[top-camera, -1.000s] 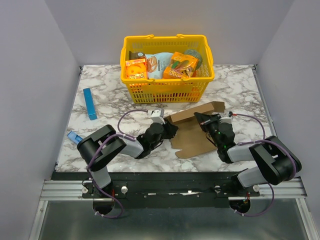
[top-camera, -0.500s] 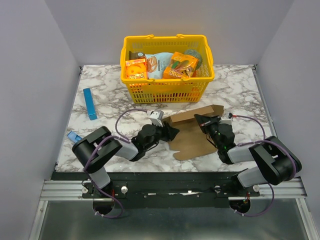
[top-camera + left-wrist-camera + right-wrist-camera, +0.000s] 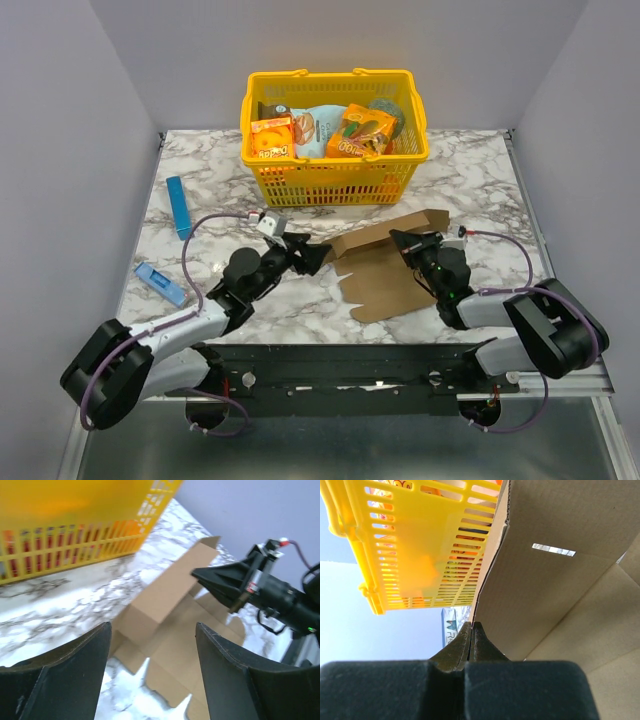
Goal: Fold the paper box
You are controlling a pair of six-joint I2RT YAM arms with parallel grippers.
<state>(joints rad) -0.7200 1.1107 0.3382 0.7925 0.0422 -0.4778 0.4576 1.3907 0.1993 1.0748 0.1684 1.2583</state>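
The paper box [image 3: 383, 280] is a brown notched cardboard sheet lying on the marble table right of centre, with its far panel [image 3: 385, 229] folded upright. My right gripper [image 3: 404, 240] is shut, pinching the edge of that upright panel; in the right wrist view the cardboard [image 3: 555, 580] runs down into the closed fingertips [image 3: 471, 625]. My left gripper [image 3: 312, 255] is open just left of the sheet, touching nothing. In the left wrist view its gripper [image 3: 152, 630] frames the box [image 3: 165, 595] ahead, with the right gripper [image 3: 210, 577] beyond.
A yellow basket [image 3: 330, 182] with orange snack boxes [image 3: 272, 138] stands at the back centre, close behind the upright panel. A slim blue box [image 3: 180, 207] lies at the left. A small blue item [image 3: 160, 283] lies near the left front edge.
My left gripper has opened, let go of the sheet's left edge and pulled back to the left. The right gripper has stayed shut on the panel.
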